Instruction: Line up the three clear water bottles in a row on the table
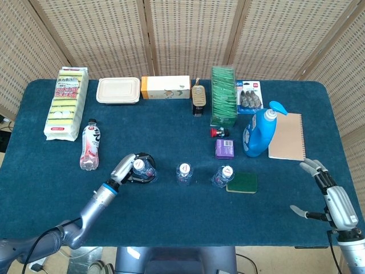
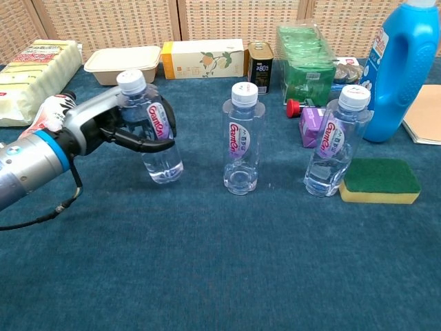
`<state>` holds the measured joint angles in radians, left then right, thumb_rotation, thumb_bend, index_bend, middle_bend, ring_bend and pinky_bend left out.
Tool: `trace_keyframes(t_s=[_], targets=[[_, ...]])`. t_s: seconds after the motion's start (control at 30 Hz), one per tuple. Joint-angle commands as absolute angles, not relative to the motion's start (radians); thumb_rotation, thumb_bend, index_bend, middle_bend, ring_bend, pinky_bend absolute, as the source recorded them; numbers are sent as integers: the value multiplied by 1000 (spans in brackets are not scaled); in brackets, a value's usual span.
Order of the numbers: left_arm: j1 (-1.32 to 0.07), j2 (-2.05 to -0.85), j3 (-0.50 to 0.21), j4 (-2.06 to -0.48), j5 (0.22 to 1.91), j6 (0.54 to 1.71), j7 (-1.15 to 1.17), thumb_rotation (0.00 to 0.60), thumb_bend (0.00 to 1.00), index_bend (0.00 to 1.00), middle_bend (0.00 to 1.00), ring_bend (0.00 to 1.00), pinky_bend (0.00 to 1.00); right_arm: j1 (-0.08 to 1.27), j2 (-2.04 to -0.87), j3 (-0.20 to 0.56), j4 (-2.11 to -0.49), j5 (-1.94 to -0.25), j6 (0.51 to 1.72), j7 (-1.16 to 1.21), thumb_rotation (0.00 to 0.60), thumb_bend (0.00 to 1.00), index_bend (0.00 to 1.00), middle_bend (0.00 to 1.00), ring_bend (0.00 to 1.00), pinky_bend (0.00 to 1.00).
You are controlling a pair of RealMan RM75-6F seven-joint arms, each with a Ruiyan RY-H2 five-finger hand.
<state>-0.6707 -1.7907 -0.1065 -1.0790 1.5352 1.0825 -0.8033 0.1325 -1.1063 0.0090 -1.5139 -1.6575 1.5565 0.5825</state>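
Your left hand point(image 2: 114, 124) grips the leftmost clear plastic water bottle point(image 2: 153, 131), tilted, near the middle bottle point(image 2: 242, 140) to close the gap; your right hand point(image 1: 333, 197) idles open.

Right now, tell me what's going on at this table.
The robot is lining up three clear water bottles. Its left hand grips the leftmost bottle, which is tilted, a little to the left of the middle bottle. The middle bottle and the right bottle stand upright on the table, untouched; the right one is beside a green sponge. The right hand is open near the table's right edge, holding nothing.
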Motion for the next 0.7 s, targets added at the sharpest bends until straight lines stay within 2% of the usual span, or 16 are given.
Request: trace_keyframes(t_s=[0.03,0.7], targets=[[-698,-1816,-126,-1081,1516,1057,-750,600,260,551,533,368,426,133,-1106,11,-1511,-1654,1555,586,600,0,113,79,17,150],[-719,-1854,-141,-1044,1470,1029,-681,600,260,551,533,368,426,133,-1102,19,-1506,-1640,1550,606,600,0,113,78,17,150]])
